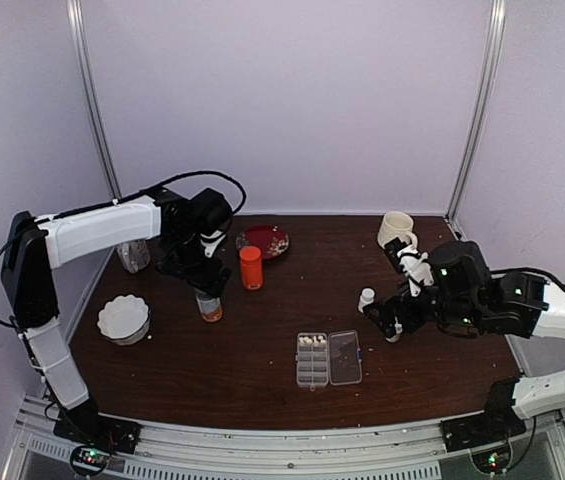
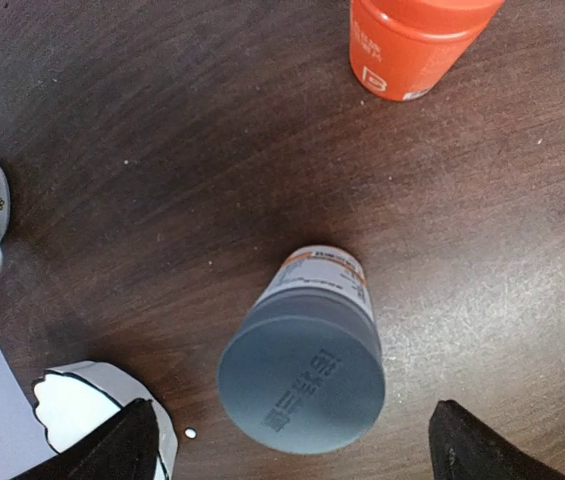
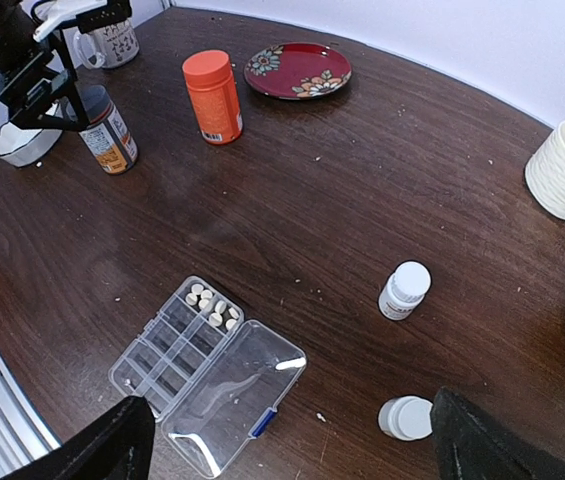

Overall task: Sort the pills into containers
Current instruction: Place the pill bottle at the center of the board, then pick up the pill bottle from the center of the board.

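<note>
The left gripper (image 2: 294, 408) hangs spread wide over the grey-capped bottle (image 2: 302, 372); I'd lower it straight, bottle centred between the fingers (image 2: 112, 450), and close gently on its sides. The right gripper (image 3: 290, 400) is spread too; pills (image 3: 212, 304) lie in 2 end compartments of the open box (image 3: 247, 392).

Soft, even light from overhead leaves only short, faint shadows. The dark counter (image 2: 512, 300) carries a dull sheen in both wrist views, and the organiser lid (image 3: 227, 400) throws small white glints. The right wrist view bows the counter's edges; close up, the grey-capped bottle (image 2: 302, 370) looks slightly soft.
</note>
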